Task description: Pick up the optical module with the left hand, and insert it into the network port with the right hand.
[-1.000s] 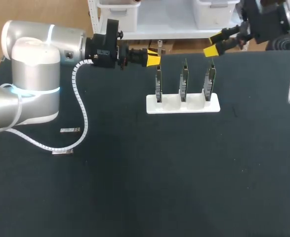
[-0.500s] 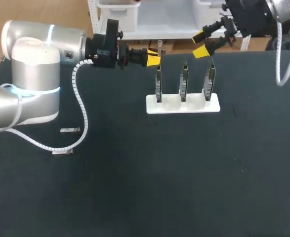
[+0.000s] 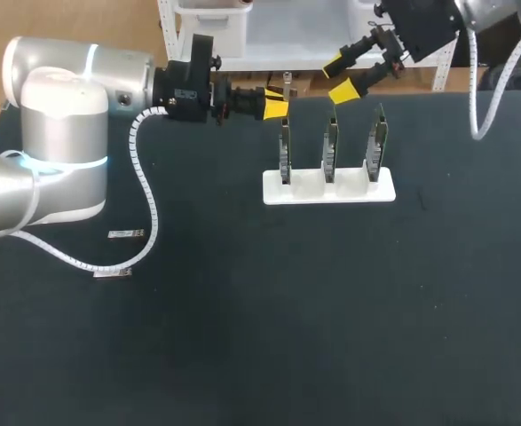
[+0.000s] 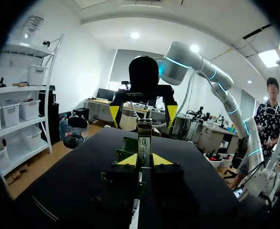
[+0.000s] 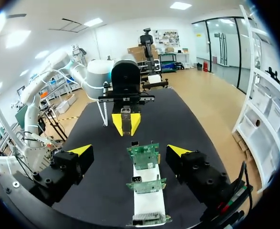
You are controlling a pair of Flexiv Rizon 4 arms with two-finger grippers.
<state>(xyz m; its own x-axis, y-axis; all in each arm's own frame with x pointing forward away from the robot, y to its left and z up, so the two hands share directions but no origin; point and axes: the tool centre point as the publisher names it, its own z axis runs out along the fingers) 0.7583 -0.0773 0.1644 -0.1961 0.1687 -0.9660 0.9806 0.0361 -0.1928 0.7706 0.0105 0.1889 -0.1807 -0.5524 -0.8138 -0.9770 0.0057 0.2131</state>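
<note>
Head view: the left end effector [image 3: 276, 106] sits over the far edge of the tabletop [image 3: 260, 337], up and to the left of the white holder [image 3: 328, 188]. It's closed down on the optical module [image 3: 288, 87], which pokes out past the yellow tips. So the module is held off the tabletop, near the leftmost of the three circuit boards [image 3: 285, 151] stood upright in the holder, but not touching it.

The right end effector [image 3: 340, 78] is seen coming in from the far right, hanging above the far side of the holder. Its fingers are spread wide and nothing is held between them. It's close to the module, to its right, with a gap left between the two.

In the left wrist view the optical module [image 4: 144, 140] is pinched upright between the fingers of the left end effector [image 4: 144, 160]. The right end effector [image 4: 143, 113] is faced straight ahead, with one yellow tip on either side of the module, further back.

From the right wrist view, the right end effector [image 5: 130, 150] is splayed open over the row of circuit boards [image 5: 143, 155] in the white holder [image 5: 147, 202]. The left end effector [image 5: 126, 125] is lined up beyond the far board.

Two small silver parts [image 3: 125, 233] are lying flat on the left side of the tabletop, near the left arm's cable.
</note>
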